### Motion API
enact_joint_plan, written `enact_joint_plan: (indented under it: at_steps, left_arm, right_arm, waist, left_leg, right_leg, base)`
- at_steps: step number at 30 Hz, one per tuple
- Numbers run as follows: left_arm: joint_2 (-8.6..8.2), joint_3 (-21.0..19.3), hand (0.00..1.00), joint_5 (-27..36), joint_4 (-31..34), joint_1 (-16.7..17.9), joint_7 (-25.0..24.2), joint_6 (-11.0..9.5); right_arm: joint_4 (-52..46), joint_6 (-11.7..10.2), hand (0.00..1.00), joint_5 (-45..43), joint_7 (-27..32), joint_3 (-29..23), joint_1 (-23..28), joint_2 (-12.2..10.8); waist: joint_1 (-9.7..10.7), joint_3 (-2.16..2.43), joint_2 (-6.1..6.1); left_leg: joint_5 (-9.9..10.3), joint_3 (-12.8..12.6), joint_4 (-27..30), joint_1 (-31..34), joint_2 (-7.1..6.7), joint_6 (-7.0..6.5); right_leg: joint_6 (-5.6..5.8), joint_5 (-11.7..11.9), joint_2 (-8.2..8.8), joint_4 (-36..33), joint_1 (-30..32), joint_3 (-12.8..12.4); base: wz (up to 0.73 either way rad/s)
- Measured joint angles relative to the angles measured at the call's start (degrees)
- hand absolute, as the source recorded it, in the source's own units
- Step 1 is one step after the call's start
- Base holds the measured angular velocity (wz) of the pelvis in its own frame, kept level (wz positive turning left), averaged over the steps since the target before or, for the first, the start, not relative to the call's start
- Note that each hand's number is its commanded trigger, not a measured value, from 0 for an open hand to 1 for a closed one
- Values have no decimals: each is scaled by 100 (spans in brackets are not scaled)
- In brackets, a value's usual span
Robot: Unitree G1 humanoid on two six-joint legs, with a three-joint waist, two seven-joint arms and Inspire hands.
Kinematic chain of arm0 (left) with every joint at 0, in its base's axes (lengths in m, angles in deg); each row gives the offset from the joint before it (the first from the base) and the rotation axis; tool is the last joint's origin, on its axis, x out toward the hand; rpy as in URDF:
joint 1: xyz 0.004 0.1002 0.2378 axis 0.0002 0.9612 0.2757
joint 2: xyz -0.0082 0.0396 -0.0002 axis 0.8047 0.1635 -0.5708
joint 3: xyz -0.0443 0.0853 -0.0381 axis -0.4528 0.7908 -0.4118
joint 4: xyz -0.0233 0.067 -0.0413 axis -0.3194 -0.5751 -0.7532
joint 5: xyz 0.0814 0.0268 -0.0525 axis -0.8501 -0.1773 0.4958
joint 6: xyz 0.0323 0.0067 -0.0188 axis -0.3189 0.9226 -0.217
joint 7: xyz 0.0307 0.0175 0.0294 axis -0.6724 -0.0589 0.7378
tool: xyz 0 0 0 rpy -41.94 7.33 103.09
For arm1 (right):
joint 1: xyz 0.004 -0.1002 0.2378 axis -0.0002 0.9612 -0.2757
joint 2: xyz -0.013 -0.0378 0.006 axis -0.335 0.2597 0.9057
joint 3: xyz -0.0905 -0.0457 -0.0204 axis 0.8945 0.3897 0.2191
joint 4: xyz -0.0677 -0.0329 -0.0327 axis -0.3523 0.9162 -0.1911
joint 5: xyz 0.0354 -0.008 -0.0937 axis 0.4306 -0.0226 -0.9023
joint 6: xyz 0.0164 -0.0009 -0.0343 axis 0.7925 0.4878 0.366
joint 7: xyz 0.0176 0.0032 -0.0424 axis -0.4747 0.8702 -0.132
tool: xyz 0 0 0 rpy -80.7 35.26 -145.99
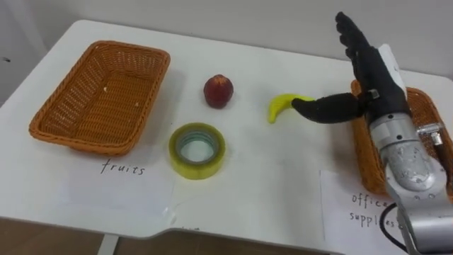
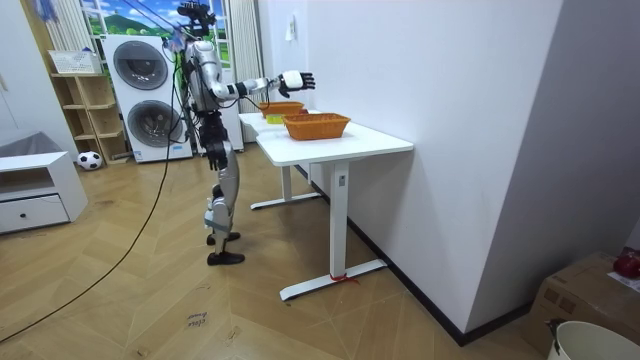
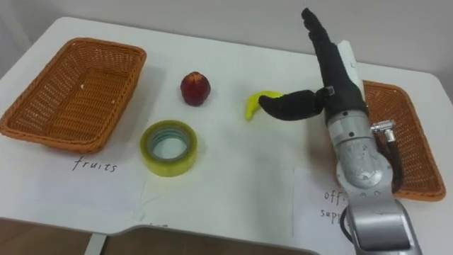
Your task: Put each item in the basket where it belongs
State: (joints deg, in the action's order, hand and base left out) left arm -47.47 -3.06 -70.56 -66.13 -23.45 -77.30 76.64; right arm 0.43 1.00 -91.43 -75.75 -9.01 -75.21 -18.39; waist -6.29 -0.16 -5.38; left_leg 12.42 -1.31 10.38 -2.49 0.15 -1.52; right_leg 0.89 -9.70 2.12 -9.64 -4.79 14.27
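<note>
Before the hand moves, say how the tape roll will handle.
Lying flat, the tape roll should slide, not roll, when pushed. It looks stiff; its open core probably offers a hold. Tipped on edge, it could roll.

Both eye views look steeply down from the robot's head, close over the white table (image 1: 283, 184), and share nearly all of it, with a basket (image 1: 99, 95) at frame left. The room view stands well off across the floor (image 2: 150, 310), facing the same table at upper centre.

I stand at the long side of the white table (image 2: 372, 146), my right hand (image 2: 296, 81) held out with fingers straight near the nearer basket. The farther basket sits apart. A washing machine (image 2: 152, 128) is behind me.
</note>
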Motion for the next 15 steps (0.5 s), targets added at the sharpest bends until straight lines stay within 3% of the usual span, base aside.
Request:
enact_joint_plan:
  at_steps: [4, 6, 15]
  left_arm:
    - [3, 135, 0, 4, 120, 9, -3, -1]
    - [5, 220, 0, 33, 225, 10, -11, -6]
    - [77, 452, 0, 21, 340, -44, -10, -23]
  right_arm:
    - [0, 19, 0, -8, -116, 268, -38, -44]
    - [2, 57, 0, -22, -180, 448, -186, -178]
    - [631, 47, 0, -41, -154, 869, -837, -252]
  waist:
    - [-89, -7, 17]
    - [-139, -10, 20]
    - [-248, -18, 23]
  left_leg:
    - [-5, 23, 8, 2, 0, 5]
    - [-10, 47, 29, 6, -1, 11]
    - [-21, 212, 46, 25, -42, 0]
  right_leg:
    - [0, 0, -3, 0, 3, 2]
    - [0, 0, -3, -1, 2, 16]
    - [1, 0, 34, 11, -35, 160]
  base:
    - [1]
    - [5]
    - [10]
